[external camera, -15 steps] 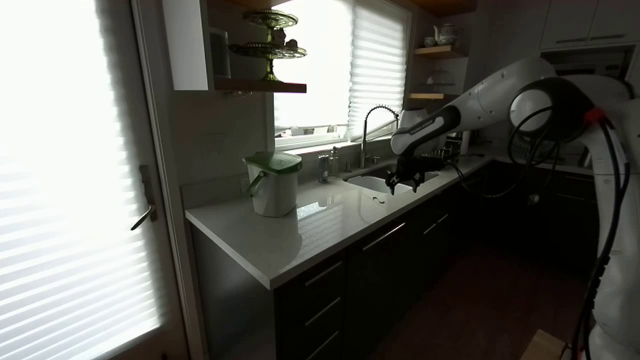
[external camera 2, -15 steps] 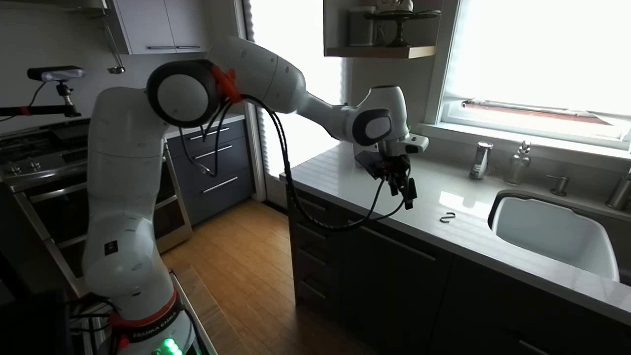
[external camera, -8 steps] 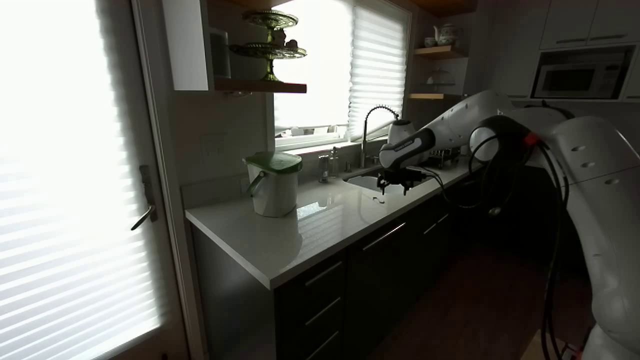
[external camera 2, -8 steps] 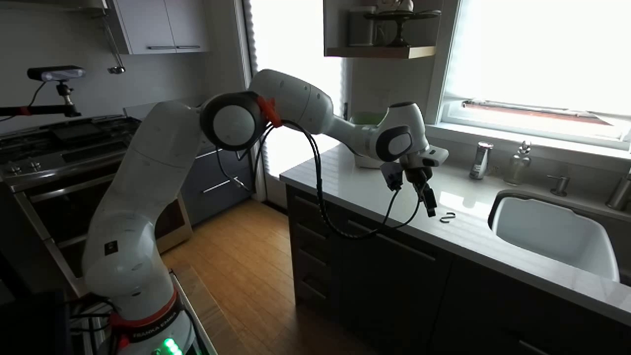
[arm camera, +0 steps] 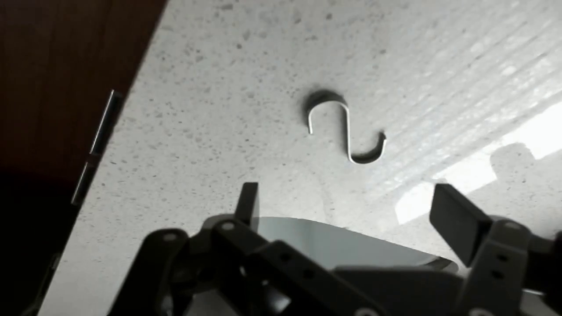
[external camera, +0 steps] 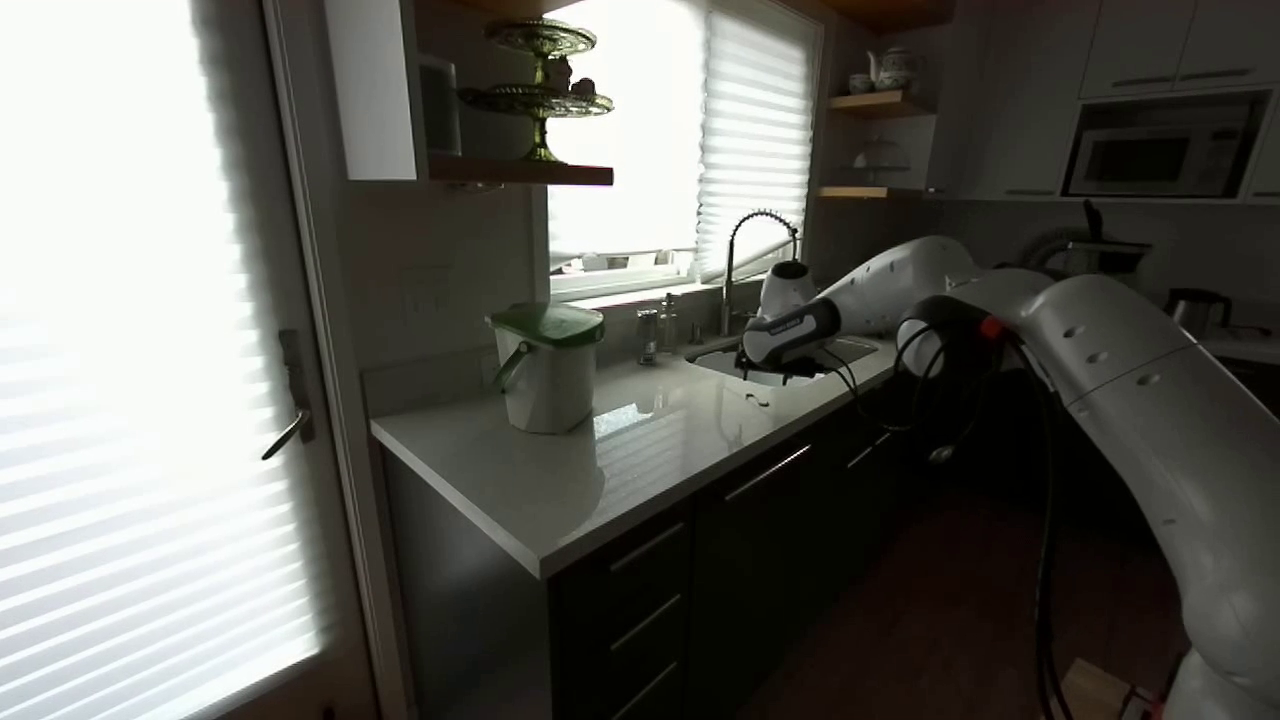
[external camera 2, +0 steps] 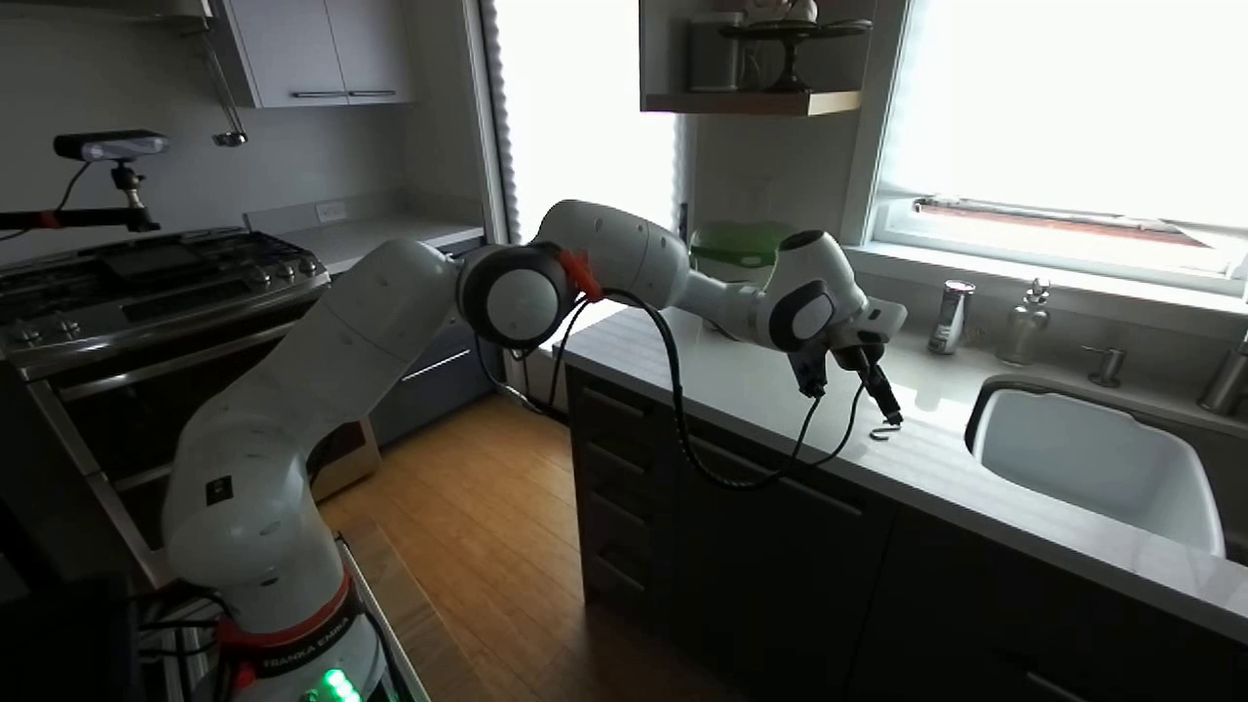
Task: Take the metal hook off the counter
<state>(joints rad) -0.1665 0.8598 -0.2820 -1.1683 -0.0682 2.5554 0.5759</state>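
The metal hook is a thin S-shaped strip. It lies on the pale counter near the sink, seen in both exterior views and whole in the wrist view. My gripper is open, with its fingers wide apart and nothing between them. In the wrist view the hook lies ahead of the fingertips, within the span between them. In an exterior view the gripper points down, with its tips just above the hook and partly overlapping it. The gripper also shows low over the counter in an exterior view.
The sink opens close beside the hook, with an arched faucet behind. A can and a soap bottle stand by the window. A white bin with a green lid stands on the counter. The counter's front edge is near.
The arm has reached forward and lowered, bringing my gripper down from above the counter towards the hook. The gripper remains open. The hook has not moved.
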